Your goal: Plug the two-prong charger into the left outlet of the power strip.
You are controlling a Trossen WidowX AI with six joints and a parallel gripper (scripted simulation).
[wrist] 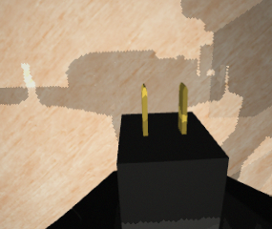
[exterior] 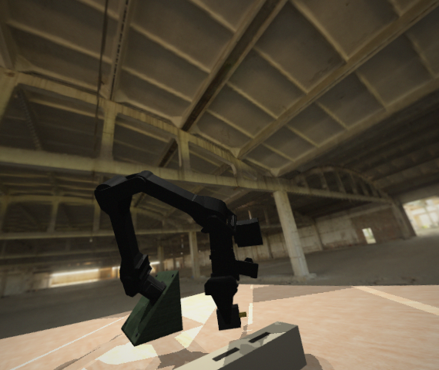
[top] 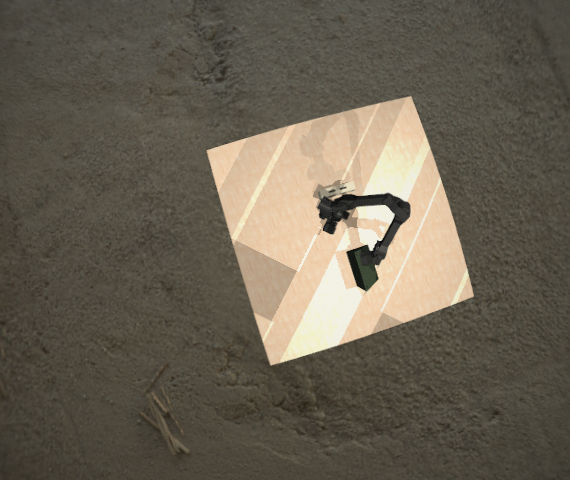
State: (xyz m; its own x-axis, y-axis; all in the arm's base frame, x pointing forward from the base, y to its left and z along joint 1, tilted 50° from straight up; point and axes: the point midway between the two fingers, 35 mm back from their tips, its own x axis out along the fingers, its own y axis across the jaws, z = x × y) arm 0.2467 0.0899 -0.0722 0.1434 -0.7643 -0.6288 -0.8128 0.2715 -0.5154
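The black charger (exterior: 229, 319) (wrist: 173, 191) is a block with two brass prongs. My gripper (exterior: 228, 312) (wrist: 159, 178) points down and is shut on the charger, a finger on each side of it. The charger is held above the table, behind the strip in the exterior view. Its prongs point sideways to the right there, not down; both show bare in the wrist view. The cream power strip (top: 350, 184) (exterior: 285, 350) lies on the table with two dark slots on its top face. It is partly cut off in the exterior view and not in the wrist view.
The arm stands on a dark green wedge-shaped base (top: 369, 276) (exterior: 165, 314) on the square wooden table (top: 254, 206) (exterior: 351, 314). The arm's upper joints and wrist hang close beside the strip in the top view. Shadows and bright sun stripes cross the table.
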